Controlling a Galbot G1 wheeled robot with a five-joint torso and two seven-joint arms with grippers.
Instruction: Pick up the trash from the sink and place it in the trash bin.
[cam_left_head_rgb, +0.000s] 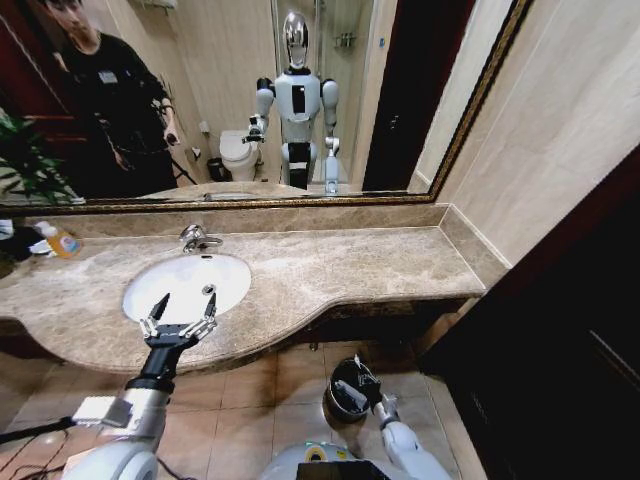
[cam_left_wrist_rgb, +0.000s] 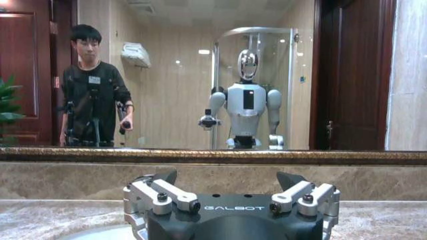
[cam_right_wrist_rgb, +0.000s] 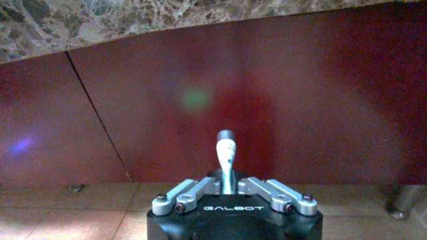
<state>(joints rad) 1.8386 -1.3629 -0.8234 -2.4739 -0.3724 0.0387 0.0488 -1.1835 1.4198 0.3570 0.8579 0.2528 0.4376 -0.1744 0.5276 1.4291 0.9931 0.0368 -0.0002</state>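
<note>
Beige marble counter held the white sink, where the left gripper hovered, fingers apart. Low over the trash bin, the right gripper clamped a small white tube; releasing it seemed next.

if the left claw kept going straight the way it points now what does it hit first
Most likely the mirror: the open left claw points level across the sink toward it. Depth is unclear.
</note>
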